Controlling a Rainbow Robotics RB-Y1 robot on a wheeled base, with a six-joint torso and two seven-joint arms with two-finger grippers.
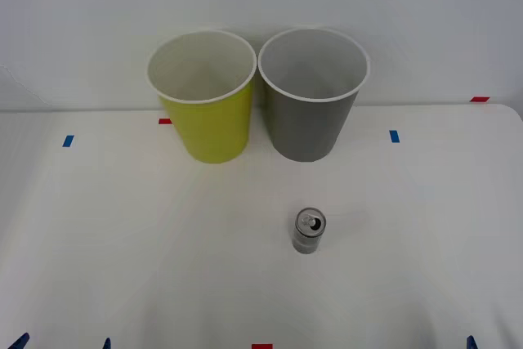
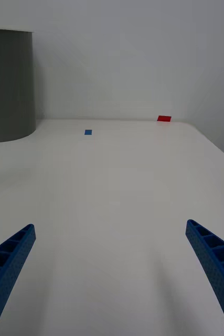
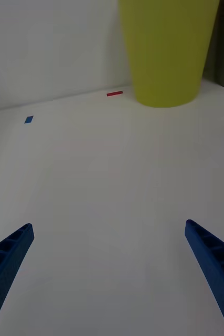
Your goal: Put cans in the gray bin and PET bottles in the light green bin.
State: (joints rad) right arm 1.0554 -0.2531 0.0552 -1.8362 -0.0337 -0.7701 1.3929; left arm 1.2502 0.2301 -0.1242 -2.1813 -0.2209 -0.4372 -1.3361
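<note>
Currently one can (image 1: 309, 230) stands upright on the white counter (image 1: 122, 243), pull-tab up, alone in the open space in front of the gray bin (image 1: 313, 96) and well apart from it, so either arm could reach it without brushing a bin. Gray bin and light green bin (image 1: 204, 100) sit side by side at the far edge, rims nearly touching, mouths open upward, likely so a drop from above lands cleanly. Left hand (image 3: 109, 283) hangs low over bare counter facing the light green bin, fingers spread wide, holding nothing. Right hand (image 2: 112, 283) is likewise spread and empty, with the gray bin off to one side ahead. Judgement: sorting not yet begun; the can belongs in the gray bin, the right hand nearer.
</note>
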